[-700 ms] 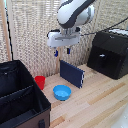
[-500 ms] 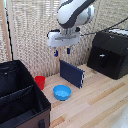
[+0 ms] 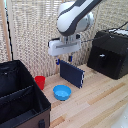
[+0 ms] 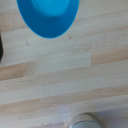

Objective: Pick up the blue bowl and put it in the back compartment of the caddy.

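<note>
The blue bowl (image 3: pixel 62 92) sits upright on the wooden table, near the middle of the exterior view. In the wrist view the blue bowl (image 4: pixel 47 15) is cut off by the picture's edge. My gripper (image 3: pixel 64 61) hangs well above and a little behind the bowl, open, with nothing between its fingers. The black caddy (image 3: pixel 31 98) stands at the exterior view's left, and an inner divider splits it into sections. The farther section (image 3: pixel 14 79) looks empty as far as it shows. The gripper's fingers do not show in the wrist view.
A small red cup (image 3: pixel 40 81) stands between the caddy and the bowl. A flat dark-blue panel (image 3: pixel 71 74) stands upright just behind the bowl, under the gripper. A black boxy machine (image 3: pixel 109 54) sits at the exterior view's right. A pale round object (image 4: pixel 84 121) shows in the wrist view.
</note>
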Available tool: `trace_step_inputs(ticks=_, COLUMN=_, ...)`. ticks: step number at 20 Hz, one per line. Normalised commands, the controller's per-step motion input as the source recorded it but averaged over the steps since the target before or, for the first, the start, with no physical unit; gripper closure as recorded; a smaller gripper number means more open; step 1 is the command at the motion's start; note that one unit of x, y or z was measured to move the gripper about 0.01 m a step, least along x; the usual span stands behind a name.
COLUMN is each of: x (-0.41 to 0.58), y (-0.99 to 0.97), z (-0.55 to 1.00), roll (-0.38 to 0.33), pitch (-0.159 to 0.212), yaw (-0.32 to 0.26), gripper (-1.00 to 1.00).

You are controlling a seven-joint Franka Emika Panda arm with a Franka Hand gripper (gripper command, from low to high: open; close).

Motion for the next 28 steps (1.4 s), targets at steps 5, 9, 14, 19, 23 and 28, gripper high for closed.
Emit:
trace_step_inputs(ticks=5, x=-0.035, y=-0.10, z=-0.53, roll=0.011, pitch=0.047, yaw=-0.011, gripper=-1.00)
trace_step_inputs(ticks=9, x=-0.151, y=-0.05, z=-0.58, roll=0.019, pitch=0.035, yaw=-0.074, gripper=-1.00)
trace_step_inputs(ticks=14, x=-0.365, y=-0.06, z=-0.58, roll=0.001, pitch=0.054, yaw=-0.098, gripper=-1.00)
trace_step_inputs(ticks=19, x=-0.390, y=0.01, z=-0.41, roll=-0.012, pitch=0.020, yaw=-0.067, gripper=-1.00)
trace_step_inputs(ticks=23, x=-0.179, y=0.11, z=-0.20, roll=-0.032, pitch=0.000, yaw=-0.067, gripper=-1.00)
trace_step_inputs(ticks=28, x=-0.151, y=0.17, z=-0.21, roll=-0.047, pitch=-0.007, yaw=-0.080, gripper=-1.00)
